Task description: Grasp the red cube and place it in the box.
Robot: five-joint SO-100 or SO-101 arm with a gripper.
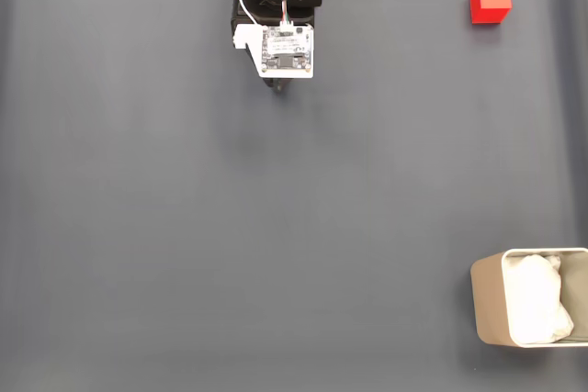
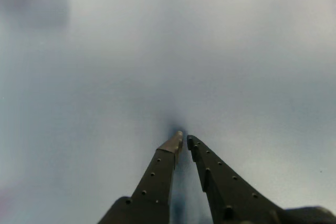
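Red cube (image 1: 491,1): on dark grey bench (image 1: 276,227), top right corner of fixed view, well apart from arm. Box (image 1: 489,309): beige, rounded corners, bottom right of fixed view, partly cut by frame edge; holds crumpled white paper lining (image 1: 537,298). Pincer (image 2: 185,139): empty, tips nearly touching, narrow gap, over bare bench in wrist view. Arm (image 1: 278,6): top centre of fixed view.

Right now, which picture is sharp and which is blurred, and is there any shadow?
Fixed view: sharp, even light; small red cube and beige rounded box crisp. Wrist view: grey mat hazy, dark shadow at the nearly closed black gripper.
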